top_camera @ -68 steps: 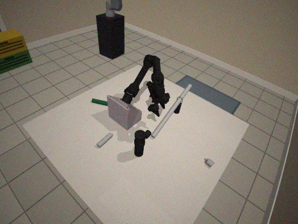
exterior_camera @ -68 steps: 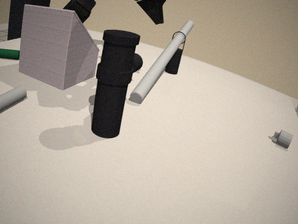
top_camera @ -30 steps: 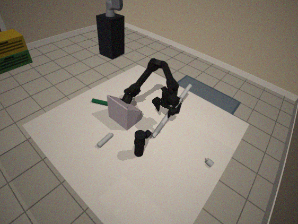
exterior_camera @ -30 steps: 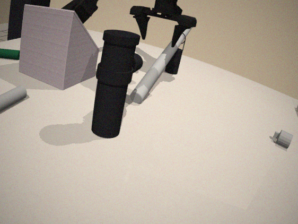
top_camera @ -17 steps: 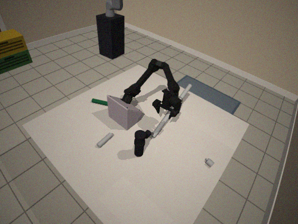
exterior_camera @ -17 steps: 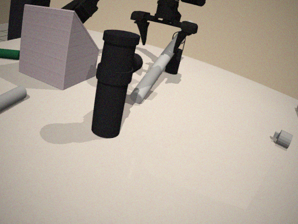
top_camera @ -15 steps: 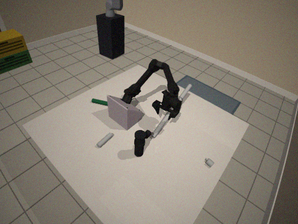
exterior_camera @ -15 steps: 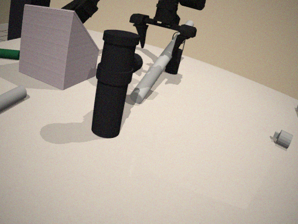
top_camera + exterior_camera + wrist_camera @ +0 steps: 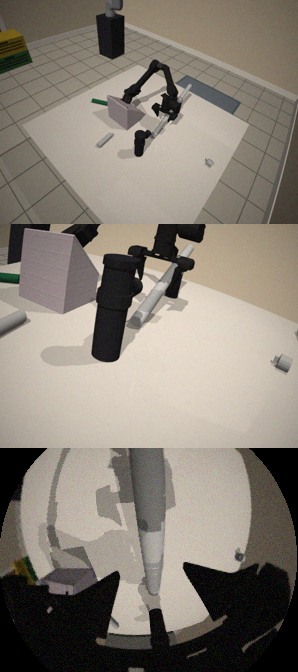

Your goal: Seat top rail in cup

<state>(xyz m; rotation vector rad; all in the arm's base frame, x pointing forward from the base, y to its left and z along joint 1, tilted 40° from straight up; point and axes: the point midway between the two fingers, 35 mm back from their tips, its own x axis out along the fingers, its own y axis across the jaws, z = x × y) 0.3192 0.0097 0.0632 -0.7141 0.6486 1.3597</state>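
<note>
The pale rail [image 9: 160,128] [image 9: 152,299] [image 9: 152,545] slopes through the loop cap's thin ring [image 9: 180,99], down towards the big black post [image 9: 139,148] [image 9: 108,330] [image 9: 157,623]. Its cut end is outside the rail-end cup [image 9: 148,133] [image 9: 137,287], apart from it and lower. The cup hangs on the brace band [image 9: 114,299], a little below the post cap [image 9: 120,261]. My gripper [image 9: 163,119] [image 9: 157,282] [image 9: 151,570] is open and empty, its fingers on either side of the rail's middle. Whether a finger touches the rail I cannot tell. It partly hides the loop cap's small post [image 9: 172,294].
A pinkish wedge block [image 9: 117,111] [image 9: 45,269] [image 9: 70,582] stands left of the rail, near the arm's base. A green rod [image 9: 99,102] [image 9: 9,278] lies beyond it. A grey cylinder [image 9: 105,140] [image 9: 11,322] lies left of the post. A small silver fitting [image 9: 209,162] [image 9: 285,362] [image 9: 239,556] lies at right.
</note>
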